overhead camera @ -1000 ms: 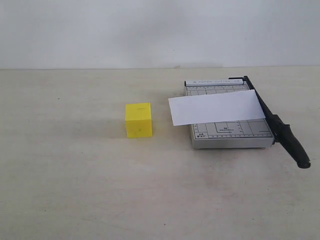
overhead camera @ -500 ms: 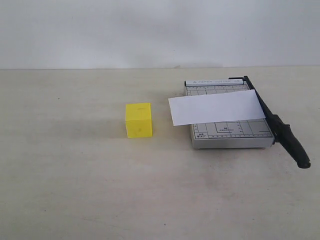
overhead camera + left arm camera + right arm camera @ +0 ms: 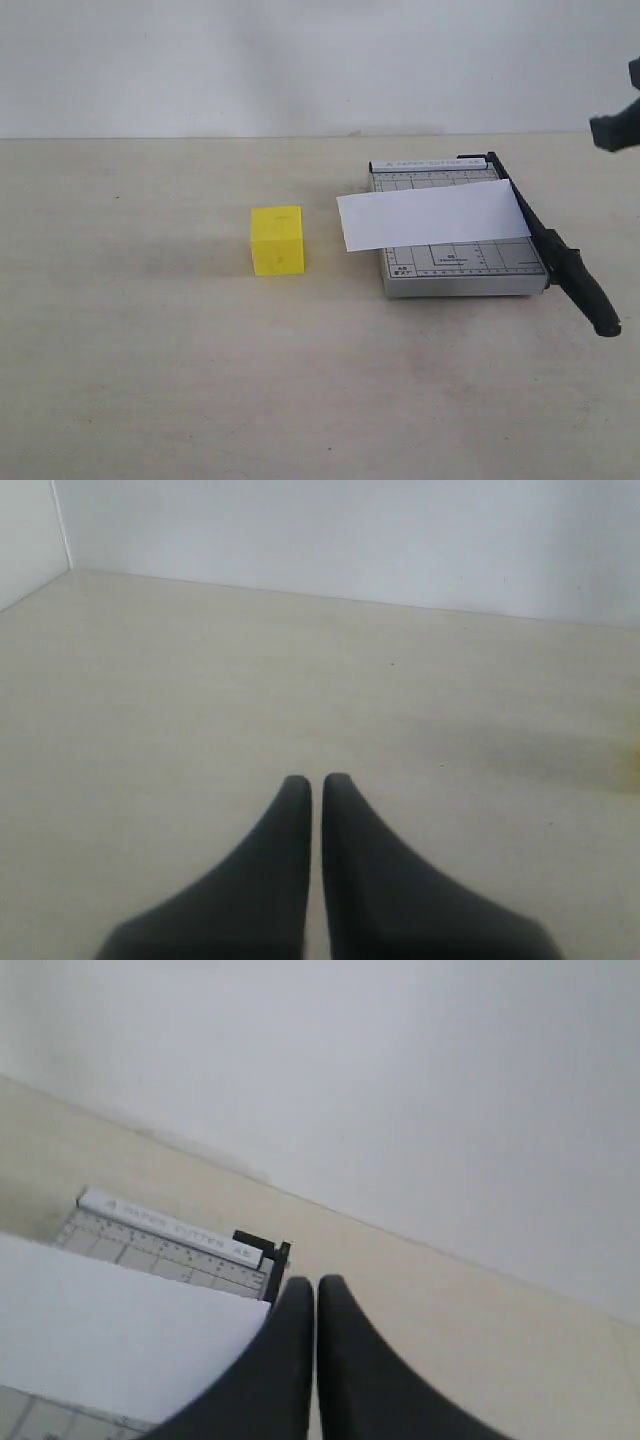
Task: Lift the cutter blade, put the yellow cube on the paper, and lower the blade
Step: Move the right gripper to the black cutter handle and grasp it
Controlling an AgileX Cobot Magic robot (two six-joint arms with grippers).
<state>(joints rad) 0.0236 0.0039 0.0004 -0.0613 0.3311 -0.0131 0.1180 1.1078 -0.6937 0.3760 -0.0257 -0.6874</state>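
Left pincer (image 3: 313,780) and right pincer (image 3: 316,1282) are shown pressed together, with nothing held or touched. The cube (image 3: 277,240) is seen on the counter (image 3: 150,350) left of centre, the paper (image 3: 432,216) and lowered blade (image 3: 560,255) at right.

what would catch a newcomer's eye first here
The bright yellow cube stands alone on the pale table, left of the grey cutter base. A white paper lies across that base, overhanging its left edge, with the black cutter blade down along the right side.
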